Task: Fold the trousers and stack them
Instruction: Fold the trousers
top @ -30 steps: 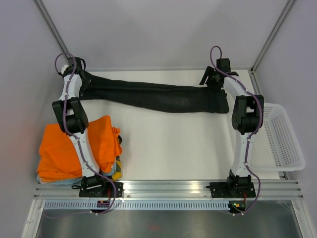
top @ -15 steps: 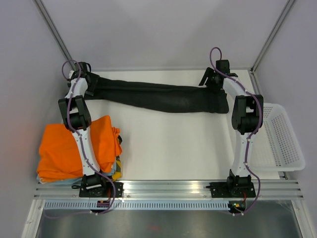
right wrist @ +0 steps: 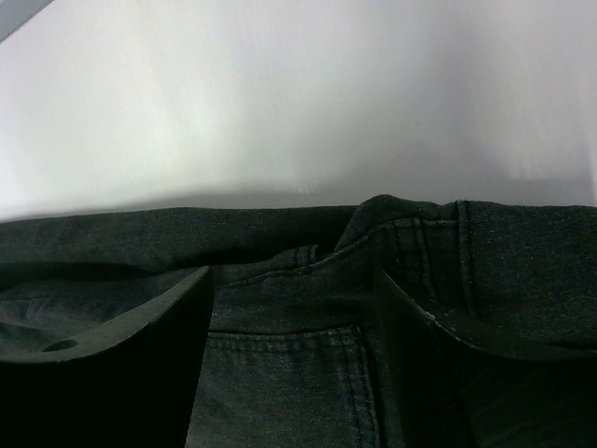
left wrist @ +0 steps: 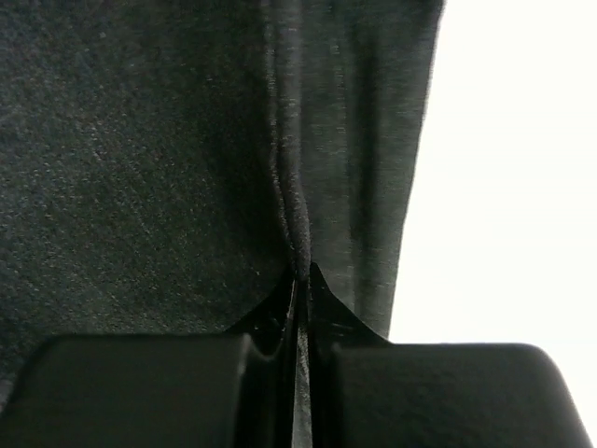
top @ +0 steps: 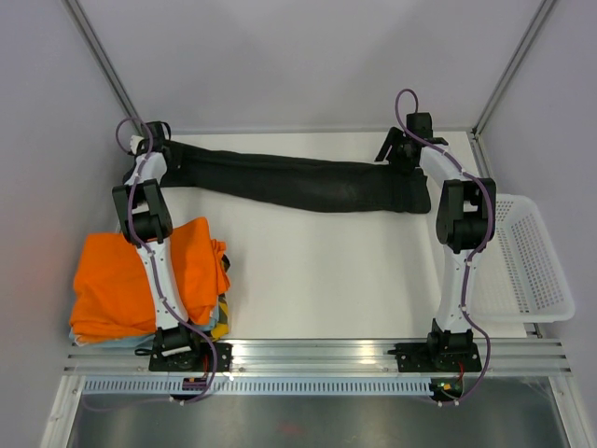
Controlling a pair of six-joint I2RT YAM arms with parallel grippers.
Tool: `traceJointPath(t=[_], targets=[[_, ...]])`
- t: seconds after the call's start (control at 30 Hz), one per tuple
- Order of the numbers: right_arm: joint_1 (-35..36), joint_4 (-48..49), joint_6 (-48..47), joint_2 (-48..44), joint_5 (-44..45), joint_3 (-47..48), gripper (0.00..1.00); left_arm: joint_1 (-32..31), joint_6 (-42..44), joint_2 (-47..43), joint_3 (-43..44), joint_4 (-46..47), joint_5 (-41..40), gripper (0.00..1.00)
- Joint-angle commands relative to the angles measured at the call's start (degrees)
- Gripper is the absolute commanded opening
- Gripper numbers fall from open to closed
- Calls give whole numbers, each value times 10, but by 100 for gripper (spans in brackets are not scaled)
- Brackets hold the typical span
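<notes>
left gripper clamped on trousers leg-end fold. right gripper wide, straddling waistband. Close on both layers, lift together, fabric taut.

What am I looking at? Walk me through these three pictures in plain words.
Two robot arms are bolted at the near edge of a white table. The wide picture looks down from above. The other two come from a camera on each wrist. Black trousers lie across the far side, an orange garment sits near left, and a white basket is at right. The left hand is pinched shut on a fold of the trousers. The right hand is open over the waistband.
</notes>
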Motion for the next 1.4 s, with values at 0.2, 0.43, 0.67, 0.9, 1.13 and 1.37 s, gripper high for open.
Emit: traceJointPath(t=[0.2,0.43,0.67,0.9,1.13,1.37], targets=[[3,1,16,4,17,17,73,-1,-9,-9,14,132,-20,2],[2,-2,19,7,25,15,73,-9,-2,14,49,158,-22,2],[2,-8,21,14,29,27,73,-10,-2,46,54,145,-22,35],[2,-44,22,13,38,45,73,-9,75,0,55,125,-23,87],[-9,-117,17,-31,80,38,76,-9,245,-131,30,-16,-50,99],[-14,-139,8,-63,98,-9,75,-10,323,-258,-93,-89,-104,99]])
